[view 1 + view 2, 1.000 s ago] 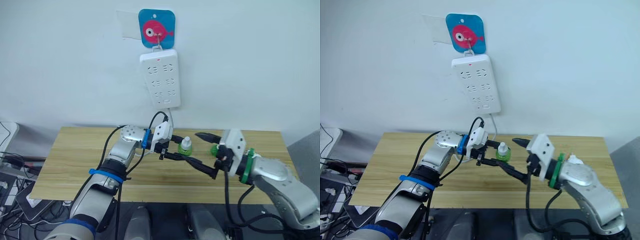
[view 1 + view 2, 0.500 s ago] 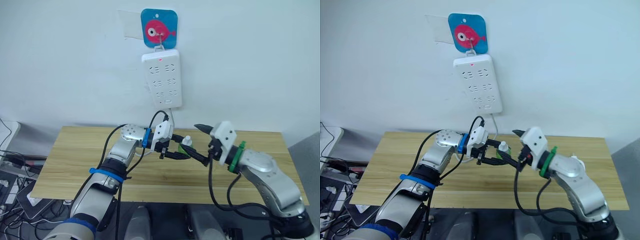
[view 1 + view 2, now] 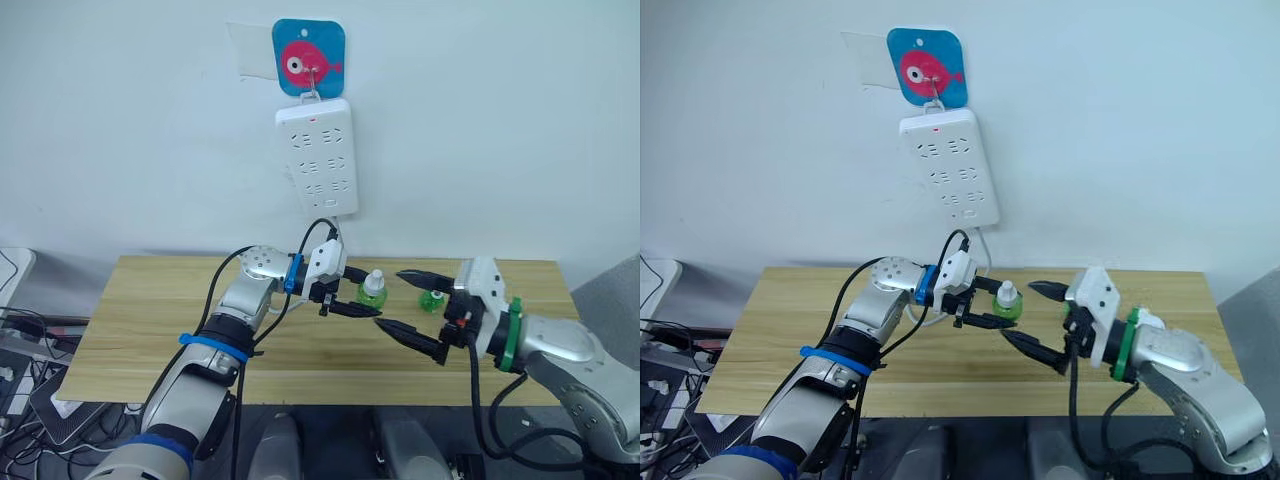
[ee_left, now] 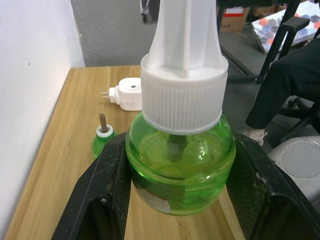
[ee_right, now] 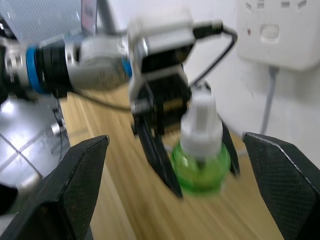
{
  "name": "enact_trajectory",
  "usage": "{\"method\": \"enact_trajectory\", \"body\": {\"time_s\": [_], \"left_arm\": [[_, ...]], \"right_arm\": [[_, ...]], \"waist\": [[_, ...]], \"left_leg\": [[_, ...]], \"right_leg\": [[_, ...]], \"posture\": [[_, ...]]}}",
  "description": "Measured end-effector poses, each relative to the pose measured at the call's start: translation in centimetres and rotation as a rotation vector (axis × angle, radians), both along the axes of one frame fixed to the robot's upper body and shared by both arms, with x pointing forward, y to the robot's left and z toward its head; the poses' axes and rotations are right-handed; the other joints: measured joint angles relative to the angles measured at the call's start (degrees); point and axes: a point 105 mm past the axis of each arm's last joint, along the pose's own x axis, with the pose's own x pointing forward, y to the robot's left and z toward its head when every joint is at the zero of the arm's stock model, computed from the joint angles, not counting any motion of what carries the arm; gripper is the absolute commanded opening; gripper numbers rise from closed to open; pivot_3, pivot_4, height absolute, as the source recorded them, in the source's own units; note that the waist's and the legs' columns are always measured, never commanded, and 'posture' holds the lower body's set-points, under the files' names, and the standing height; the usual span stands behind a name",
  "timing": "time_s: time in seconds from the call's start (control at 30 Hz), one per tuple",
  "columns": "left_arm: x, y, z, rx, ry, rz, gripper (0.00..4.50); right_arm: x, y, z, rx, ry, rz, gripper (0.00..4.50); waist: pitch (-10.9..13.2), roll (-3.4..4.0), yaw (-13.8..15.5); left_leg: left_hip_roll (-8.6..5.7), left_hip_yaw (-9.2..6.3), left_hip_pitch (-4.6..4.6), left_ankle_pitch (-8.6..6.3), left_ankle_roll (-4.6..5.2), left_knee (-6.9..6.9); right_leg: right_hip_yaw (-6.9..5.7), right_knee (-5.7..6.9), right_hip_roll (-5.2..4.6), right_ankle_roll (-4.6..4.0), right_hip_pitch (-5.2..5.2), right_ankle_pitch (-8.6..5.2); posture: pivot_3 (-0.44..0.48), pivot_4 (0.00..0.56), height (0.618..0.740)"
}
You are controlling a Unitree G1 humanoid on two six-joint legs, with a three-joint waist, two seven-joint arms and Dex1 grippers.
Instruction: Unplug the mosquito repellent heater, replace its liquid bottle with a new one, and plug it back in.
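Left pincer point(image 3: 352, 298) is clamped on a green liquid bottle with a white cap point(image 3: 372, 290), holding it upright above the wooden tabletop point(image 3: 140, 310). In the left wrist view both black fingers point(image 4: 107, 187) press on the green body of the bottle, one each side.

Right pincer point(image 3: 412, 305) is spread wide and grips nothing. It sits just beside the held bottle, on the robot's right, tips pointing toward it, not touching. One finger is level with the bottle, the other lower and nearer the tabletop's front edge.

Mosquito repellent heater point(image 4: 127, 93): white unit lying on its side on the tabletop, prongs out, unplugged, well apart from both pincers, toward the right end of the tabletop. Seen in the left wrist view.

Second green bottle, uncapped with a brown wick point(image 4: 103, 140), stands on the tabletop between the heater and the held bottle. In the head view it is just behind the right pincer.

Count: 2 green bottles, 1 heater, 1 white power strip point(image 3: 318, 156) hanging on the wall from a blue fish hook plate point(image 3: 310, 58), sockets bare.
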Motion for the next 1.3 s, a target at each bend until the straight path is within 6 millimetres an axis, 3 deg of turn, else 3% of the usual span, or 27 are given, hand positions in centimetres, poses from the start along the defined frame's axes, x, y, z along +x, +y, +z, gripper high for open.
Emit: {"method": "enact_trajectory", "body": {"time_s": [0.1, 0.3, 0.37, 0.43, 0.73, 1.03, 1.1, 1.23, 1.3], "left_arm": [[0.0, -0.1, 0.0, -0.001, 0.003, -0.001, 2.26], [-0.1, -0.1, -0.1, -0.002, 0.005, -0.003, 2.26], [-0.1, -0.1, -0.1, -0.002, 0.005, -0.003, 2.26], [-0.1, -0.1, -0.1, -0.003, 0.005, -0.003, 2.26], [-0.2, 0.0, -0.4, 0.001, 0.013, -0.007, 2.26], [-0.2, -0.1, -0.3, -0.002, 0.011, -0.002, 2.26], [-0.2, -0.1, -0.3, -0.002, 0.010, -0.002, 2.26], [-0.1, 0.0, -0.3, -0.001, 0.010, 0.001, 2.26], [-0.1, 0.1, -0.4, 0.001, 0.012, 0.005, 2.26]], "right_arm": [[0.6, 0.9, 0.9, 0.043, -0.014, -0.018, 4.48], [1.1, 2.0, 0.5, 0.066, 0.017, -0.022, 4.48], [1.3, 2.0, 0.5, 0.061, 0.012, -0.028, 4.13], [1.6, 1.8, 0.2, 0.051, 0.019, -0.043, 3.58], [1.9, 1.7, 0.1, 0.023, -0.014, -0.061, 0.28], [1.7, 1.6, 0.8, 0.048, -0.027, -0.047, 0.19], [1.5, 1.7, 2.1, 0.078, -0.050, -0.028, 0.19], [0.9, 1.8, 6.4, 0.124, -0.182, -0.017, 0.19], [0.9, 1.5, 7.3, 0.138, -0.204, -0.039, 0.19]], "waist": [[0.00, 0.00, 0.13], [0.00, 0.00, 0.24], [0.00, 0.00, 0.24], [0.00, 0.00, 0.24], [0.00, 0.00, 0.24], [0.00, 0.00, 0.24], [0.00, 0.00, 0.14], [0.00, 0.00, 0.15], [0.00, 0.00, 0.19]], "left_leg": [[0.00, -0.03, -0.03, 0.00, 0.00, -0.05], [-0.01, -0.03, -0.07, -0.01, 0.01, -0.07], [-0.01, -0.04, -0.05, 0.00, 0.01, -0.06], [-0.01, -0.04, -0.04, 0.00, 0.01, -0.05], [-0.01, -0.03, -0.04, 0.00, 0.01, -0.06], [-0.01, -0.03, -0.05, 0.00, 0.01, -0.06], [0.00, -0.02, -0.04, 0.00, 0.01, -0.05], [0.00, -0.07, -0.03, 0.00, 0.01, -0.06], [0.01, -0.07, -0.05, 0.00, 0.01, -0.08]], "right_leg": [[-0.04, -0.05, 0.00, -0.01, -0.01, 0.00], [-0.06, -0.11, -0.04, -0.01, -0.03, -0.01], [-0.07, -0.08, -0.04, -0.01, -0.03, -0.01], [-0.06, -0.05, -0.04, -0.01, -0.03, -0.01], [-0.06, -0.07, -0.04, -0.01, -0.03, -0.01], [-0.06, -0.06, -0.04, -0.01, -0.03, -0.01], [-0.05, -0.04, -0.04, -0.01, -0.03, -0.01], [-0.09, -0.02, -0.03, -0.01, -0.02, -0.01], [-0.10, -0.06, -0.03, -0.02, -0.02, -0.01]], "posture": [[-0.078, 0.202, 0.740], [-0.074, 0.203, 0.740], [-0.073, 0.204, 0.740], [-0.071, 0.205, 0.740], [-0.069, 0.203, 0.740], [-0.071, 0.206, 0.740], [-0.072, 0.206, 0.740], [-0.075, 0.207, 0.740], [-0.073, 0.209, 0.740]]}}
